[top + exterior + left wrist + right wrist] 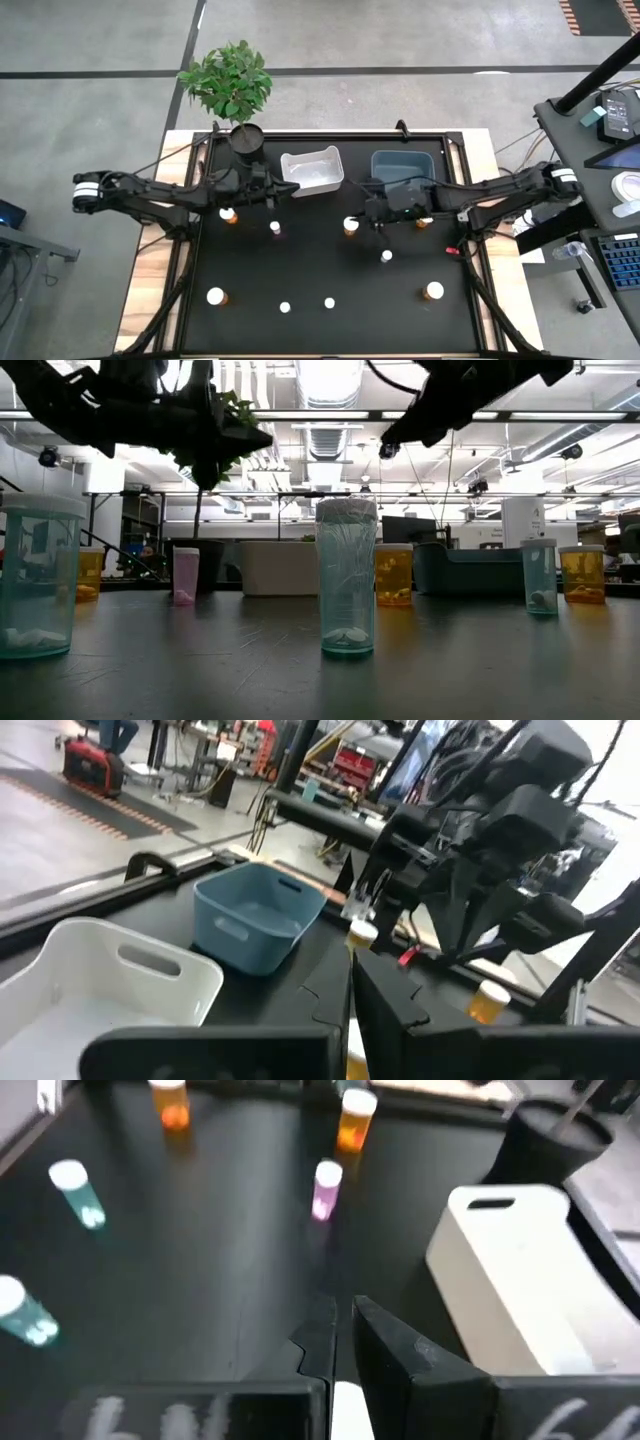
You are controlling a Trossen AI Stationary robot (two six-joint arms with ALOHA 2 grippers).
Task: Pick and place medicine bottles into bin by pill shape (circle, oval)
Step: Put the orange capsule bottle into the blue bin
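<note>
Bottles (216, 296) are spread upright over the black tabletop (330, 330), well apart, so each can be reached singly. Nothing is held: the left end effector (287, 190) and right end effector (377, 226) are closed (hovering near the white bin (312, 171) and blue bin (403, 165)).

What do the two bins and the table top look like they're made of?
White bin and blue bin: likely moulded plastic, smooth, with rounded rims and cut-out handles. Table top: a black matte sheet, faintly reflective in the low view; material unclear.
</note>
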